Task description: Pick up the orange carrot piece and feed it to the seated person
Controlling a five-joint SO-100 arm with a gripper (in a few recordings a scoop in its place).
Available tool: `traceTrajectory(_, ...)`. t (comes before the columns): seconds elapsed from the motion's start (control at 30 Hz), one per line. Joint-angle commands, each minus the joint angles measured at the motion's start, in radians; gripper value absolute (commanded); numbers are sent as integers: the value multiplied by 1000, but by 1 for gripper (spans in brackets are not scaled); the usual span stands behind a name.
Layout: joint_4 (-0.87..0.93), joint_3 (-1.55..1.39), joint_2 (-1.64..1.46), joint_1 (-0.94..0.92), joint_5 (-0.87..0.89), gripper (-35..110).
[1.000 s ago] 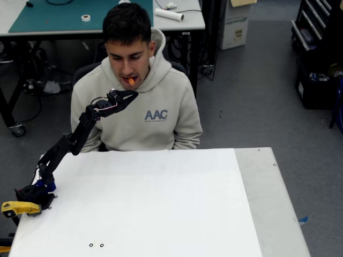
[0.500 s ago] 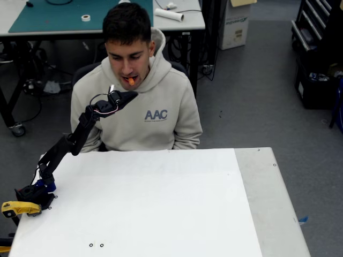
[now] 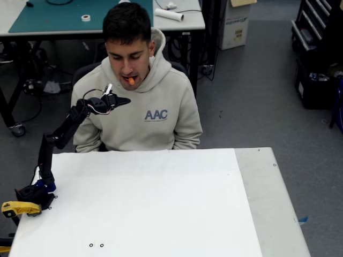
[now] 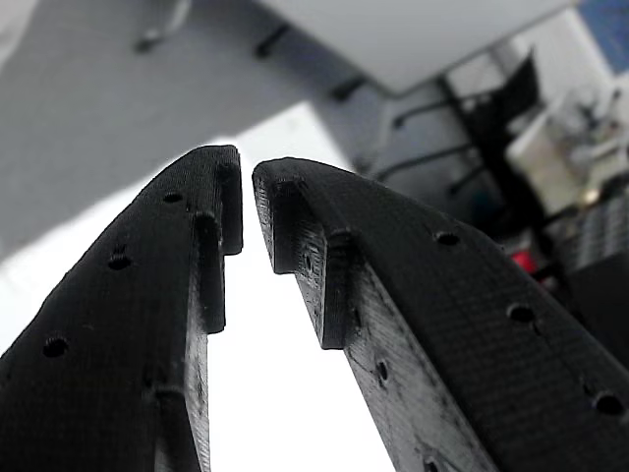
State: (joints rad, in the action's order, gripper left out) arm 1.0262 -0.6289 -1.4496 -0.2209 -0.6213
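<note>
Your gripper [image 3: 124, 100] holds nothing, its jaws nearly together with a narrow gap. The orange carrot piece [image 3: 131, 81] sits in the seated person [image 3: 134, 101]'s mouth, just above and right of the fingertips in the fixed view

Matt black plastic fingers [image 4: 128, 324] with a rough layered grain; soft cloth hoodie [image 3: 161, 112]; smooth matt white tabletop [image 3: 161, 214].

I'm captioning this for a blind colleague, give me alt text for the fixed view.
A seated person in a beige hoodie holds an orange carrot piece in the mouth. A black robot arm's empty gripper hangs just below, beside a white table.
</note>
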Motion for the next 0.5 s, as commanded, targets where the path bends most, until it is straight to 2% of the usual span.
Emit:
traceTrajectory(0.0, 15, -209, -284, -9, 80, -3)
traceTrajectory(0.47, 5, -890, -782, 6, 314, -3)
